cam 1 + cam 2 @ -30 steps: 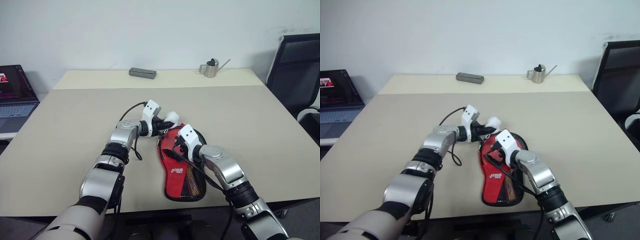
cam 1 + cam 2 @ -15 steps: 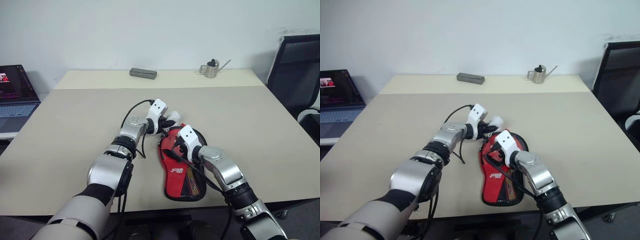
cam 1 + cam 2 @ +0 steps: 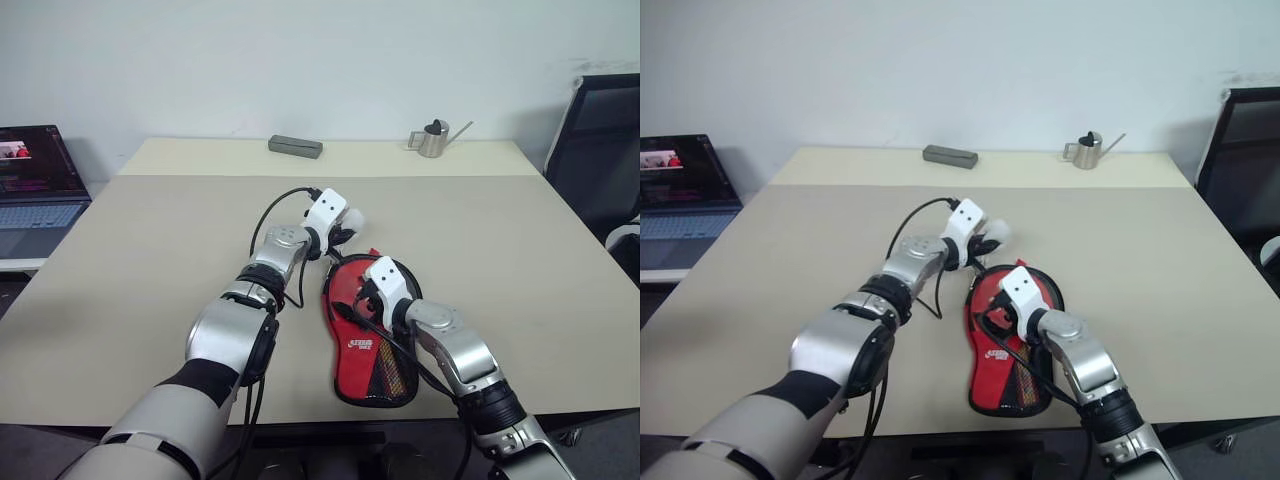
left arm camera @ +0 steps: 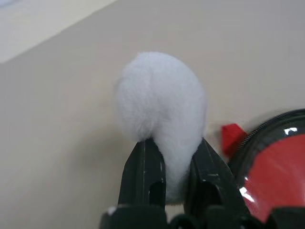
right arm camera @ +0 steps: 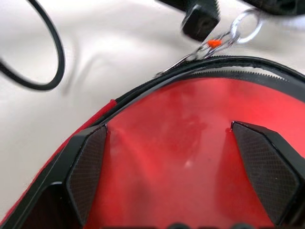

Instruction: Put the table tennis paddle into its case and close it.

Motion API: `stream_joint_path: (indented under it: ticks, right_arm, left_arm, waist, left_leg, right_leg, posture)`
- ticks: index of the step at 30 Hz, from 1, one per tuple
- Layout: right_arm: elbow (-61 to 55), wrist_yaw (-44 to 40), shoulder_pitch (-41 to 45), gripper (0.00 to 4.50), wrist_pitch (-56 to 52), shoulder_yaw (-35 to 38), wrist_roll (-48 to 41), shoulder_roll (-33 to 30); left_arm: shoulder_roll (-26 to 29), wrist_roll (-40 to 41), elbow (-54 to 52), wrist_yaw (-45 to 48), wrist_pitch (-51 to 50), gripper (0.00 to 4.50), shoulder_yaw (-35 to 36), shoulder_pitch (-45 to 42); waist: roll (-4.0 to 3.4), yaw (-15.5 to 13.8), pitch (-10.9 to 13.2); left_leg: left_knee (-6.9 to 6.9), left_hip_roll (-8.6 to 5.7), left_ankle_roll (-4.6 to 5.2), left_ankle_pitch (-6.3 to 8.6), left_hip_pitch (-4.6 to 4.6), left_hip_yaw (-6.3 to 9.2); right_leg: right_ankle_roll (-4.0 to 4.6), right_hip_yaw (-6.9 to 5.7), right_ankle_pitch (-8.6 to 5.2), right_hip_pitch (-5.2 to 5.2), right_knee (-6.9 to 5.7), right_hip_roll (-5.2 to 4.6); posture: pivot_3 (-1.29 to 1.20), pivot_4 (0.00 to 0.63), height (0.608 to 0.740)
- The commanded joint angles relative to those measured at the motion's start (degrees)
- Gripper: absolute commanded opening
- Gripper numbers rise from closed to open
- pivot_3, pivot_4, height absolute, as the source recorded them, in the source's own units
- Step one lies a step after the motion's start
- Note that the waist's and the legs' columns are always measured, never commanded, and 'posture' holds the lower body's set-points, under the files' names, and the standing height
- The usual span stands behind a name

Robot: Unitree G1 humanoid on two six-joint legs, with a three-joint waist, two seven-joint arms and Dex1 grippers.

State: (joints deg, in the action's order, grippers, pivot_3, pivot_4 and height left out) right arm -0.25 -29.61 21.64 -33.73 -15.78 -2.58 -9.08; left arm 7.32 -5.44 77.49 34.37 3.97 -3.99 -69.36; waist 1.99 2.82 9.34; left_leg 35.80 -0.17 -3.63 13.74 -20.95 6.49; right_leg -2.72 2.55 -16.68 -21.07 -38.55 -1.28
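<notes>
Red case (image 3: 368, 335) with black zip rim, mesh panel and white logo, flat on the table (image 3: 520, 240) near its front edge, wide end away from the robot. Left gripper (image 4: 167, 157) pinched shut on a white fluffy pom-pom (image 4: 159, 112) just beyond that end. Right gripper (image 5: 183, 176) spread wide over the red surface, clasping nothing.

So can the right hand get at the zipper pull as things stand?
Probably yes: the right hand is open over the case, and the zipper pull lies just beyond its fingers, though the left hand holds the white puff attached there.
</notes>
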Motion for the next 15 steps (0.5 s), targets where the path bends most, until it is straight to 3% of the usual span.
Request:
stream_joint_path:
  ticks: [1,15]
  right_arm:
    - [5.2,-0.1,-7.4,4.50,-9.8,-2.9,-0.1,-1.1]
    - [-5.6,4.2,-15.3,4.50,-15.8,-3.5,-1.7,-0.4]
  left_arm:
    - [-1.5,-0.8,-0.5,-1.1,2.1,0.16,0.9,-3.1]
    - [-6.9,-7.0,0.7,-9.1,5.0,0.16,-0.2,-6.5]
  waist:
    - [0.00,-0.1,0.0]
    - [-0.02,-1.0,-0.1]
  left_leg:
    - [0.00,-0.02,-0.05,0.04,0.00,0.00]
    - [-0.39,-0.04,-0.24,0.19,-0.07,0.03]
  right_leg:
    - [-0.05,0.00,-0.03,0.02,0.03,-0.02]
    - [-0.21,-0.07,-0.13,0.15,0.71,-0.08]
  posture:
    - [0.00,0.150,0.740]
    - [0.00,0.150,0.740]
